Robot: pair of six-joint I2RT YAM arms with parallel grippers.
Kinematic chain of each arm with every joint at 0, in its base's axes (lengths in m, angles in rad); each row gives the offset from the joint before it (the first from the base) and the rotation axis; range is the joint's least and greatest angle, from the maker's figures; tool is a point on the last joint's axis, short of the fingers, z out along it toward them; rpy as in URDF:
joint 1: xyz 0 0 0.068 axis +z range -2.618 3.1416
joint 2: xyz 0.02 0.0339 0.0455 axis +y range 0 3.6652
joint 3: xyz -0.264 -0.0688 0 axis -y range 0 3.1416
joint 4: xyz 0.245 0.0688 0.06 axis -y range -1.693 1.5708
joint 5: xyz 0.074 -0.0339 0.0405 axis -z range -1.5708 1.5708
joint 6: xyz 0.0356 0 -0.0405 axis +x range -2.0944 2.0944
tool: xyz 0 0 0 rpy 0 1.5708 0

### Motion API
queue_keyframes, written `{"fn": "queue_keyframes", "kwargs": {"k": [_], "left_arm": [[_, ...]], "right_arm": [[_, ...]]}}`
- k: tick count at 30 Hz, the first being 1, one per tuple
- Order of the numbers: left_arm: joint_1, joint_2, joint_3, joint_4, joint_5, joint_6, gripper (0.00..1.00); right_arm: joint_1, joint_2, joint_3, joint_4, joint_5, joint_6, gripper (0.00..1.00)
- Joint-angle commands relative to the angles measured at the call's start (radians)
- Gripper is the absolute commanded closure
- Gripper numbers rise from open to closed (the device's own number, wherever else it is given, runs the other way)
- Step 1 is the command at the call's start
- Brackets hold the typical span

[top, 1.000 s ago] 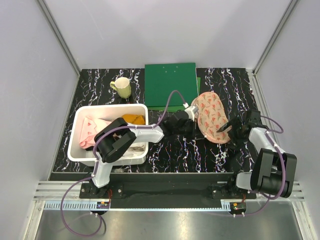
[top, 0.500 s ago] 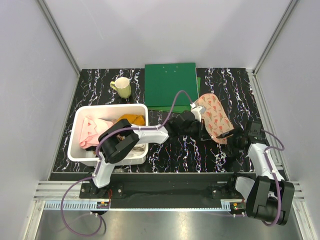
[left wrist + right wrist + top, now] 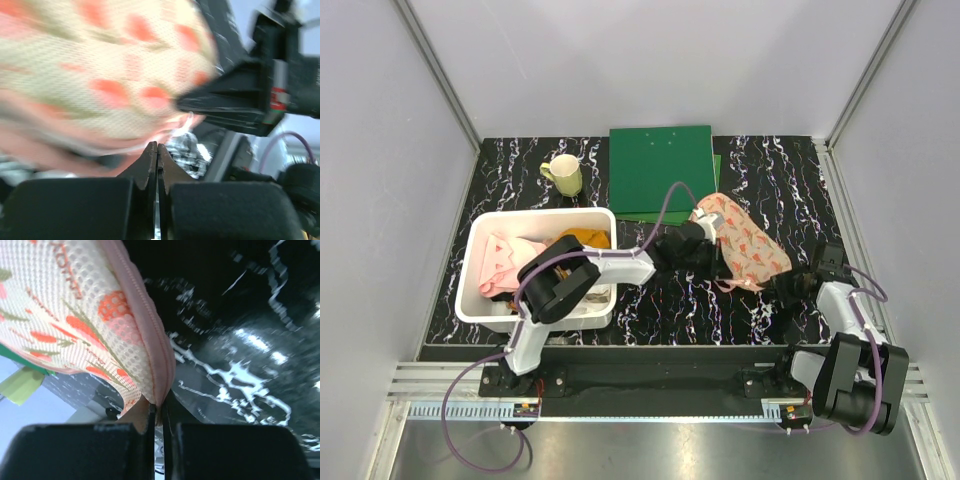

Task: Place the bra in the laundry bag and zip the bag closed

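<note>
The laundry bag point(image 3: 745, 245), a cream mesh pouch with red-and-green motifs and a pink zipper edge, lies tilted on the black marble table between my two grippers. My left gripper point(image 3: 717, 262) is shut at the bag's left edge; in the left wrist view the fingertips point(image 3: 157, 147) meet right under the blurred bag point(image 3: 100, 75). My right gripper point(image 3: 783, 284) is shut on the bag's near-right rim. In the right wrist view the pink zipper edge point(image 3: 150, 340) runs down into the closed jaws point(image 3: 159, 407). The bra is hidden from every view.
A white bin point(image 3: 540, 213) at the left holds a pale pink cloth point(image 3: 500, 260) and an orange garment point(image 3: 585, 238). A yellowish cup point(image 3: 563, 175) and a green board point(image 3: 660, 170) sit at the back. The right arm's black body point(image 3: 240, 105) is close to the left gripper.
My right gripper has gone from open to shut on the bag's zipper edge and drawn back toward the near right. The bag has swung round, its far end to the left and its near end to the right.
</note>
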Motion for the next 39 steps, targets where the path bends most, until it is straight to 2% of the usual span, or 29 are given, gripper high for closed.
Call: {"fn": "queue_keyframes", "kwargs": {"k": [1,5,8,9,10,13,16,18,20,22,24,27,30,37,39], "left_arm": [[0.125,-0.059,-0.055,-0.003,-0.022,0.053,1.00],[0.133,-0.087,-0.090,0.003,-0.021,0.078,1.00],[0.120,-0.089,-0.113,0.063,0.037,0.072,1.00],[0.108,-0.095,-0.124,0.090,0.095,0.088,1.00],[0.099,-0.096,-0.125,0.145,0.118,0.102,0.96],[0.061,-0.107,-0.080,0.093,0.116,0.160,0.66],[0.007,-0.131,-0.035,0.037,0.041,0.240,0.53],[-0.046,-0.147,-0.012,0.022,-0.042,0.329,0.51],[-0.080,-0.153,0.005,0.009,-0.097,0.413,0.51],[-0.139,-0.159,0.007,0.032,-0.209,0.580,0.53],[-0.159,-0.144,0.014,0.049,-0.219,0.714,0.57],[-0.150,-0.097,0.078,0.016,-0.144,0.803,0.62],[-0.145,-0.044,0.166,-0.093,-0.072,0.862,0.63],[-0.134,0.032,0.273,-0.167,-0.030,0.908,0.72],[-0.127,0.060,0.309,-0.196,-0.003,0.911,0.71]], "right_arm": [[-0.061,0.034,0.023,0.009,0.027,-0.117,1.00],[-0.079,0.051,0.066,0.002,0.021,-0.179,1.00],[-0.079,0.083,0.114,-0.014,0.006,-0.220,1.00],[-0.079,0.085,0.120,-0.016,-0.008,-0.228,1.00],[-0.079,0.082,0.120,-0.016,-0.014,-0.231,1.00],[-0.079,0.066,0.118,-0.017,-0.019,-0.257,1.00],[-0.079,0.057,0.115,-0.014,-0.047,-0.274,1.00],[-0.079,0.060,0.114,-0.016,-0.068,-0.275,1.00],[-0.079,0.062,0.112,-0.014,-0.079,-0.277,0.99],[-0.079,0.065,0.109,-0.014,-0.094,-0.274,0.99],[-0.079,0.065,0.112,-0.013,-0.106,-0.274,0.99],[-0.079,0.060,0.117,-0.014,-0.128,-0.274,0.99],[-0.079,0.054,0.112,-0.013,-0.131,-0.274,1.00],[-0.079,0.059,0.106,-0.011,-0.145,-0.277,1.00],[-0.079,0.060,0.106,-0.008,-0.148,-0.277,1.00]]}}
